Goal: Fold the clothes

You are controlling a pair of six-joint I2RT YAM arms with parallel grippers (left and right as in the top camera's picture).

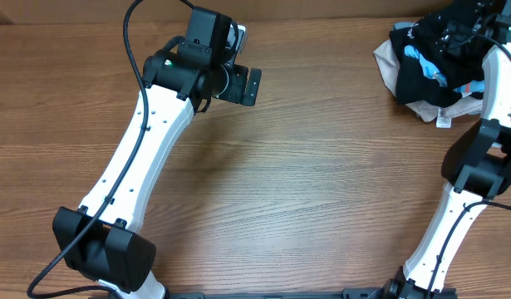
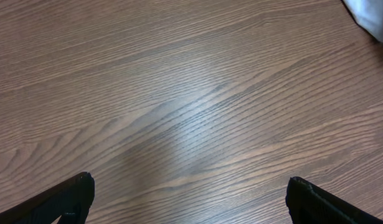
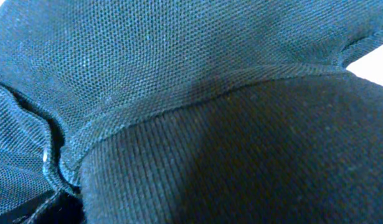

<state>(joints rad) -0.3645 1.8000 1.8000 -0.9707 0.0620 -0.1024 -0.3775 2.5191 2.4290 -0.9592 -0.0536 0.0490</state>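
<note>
The black polo shirt (image 1: 423, 76) lies crumpled in a pile at the table's far right corner. My right gripper (image 1: 457, 33) is down on top of the pile. Black knit fabric (image 3: 197, 137) with a seam and a ribbed band fills the right wrist view and hides the fingers. My left gripper (image 1: 253, 85) hovers over bare wood at the far middle-left, far from the pile. Its fingers (image 2: 191, 190) are wide apart with nothing between them.
A light-blue garment (image 1: 423, 56) and a beige one (image 1: 386, 60) are mixed into the same pile, and a white tag (image 1: 444, 121) sticks out at its near edge. A pale object (image 2: 372, 15) shows at the corner of the left wrist view.
</note>
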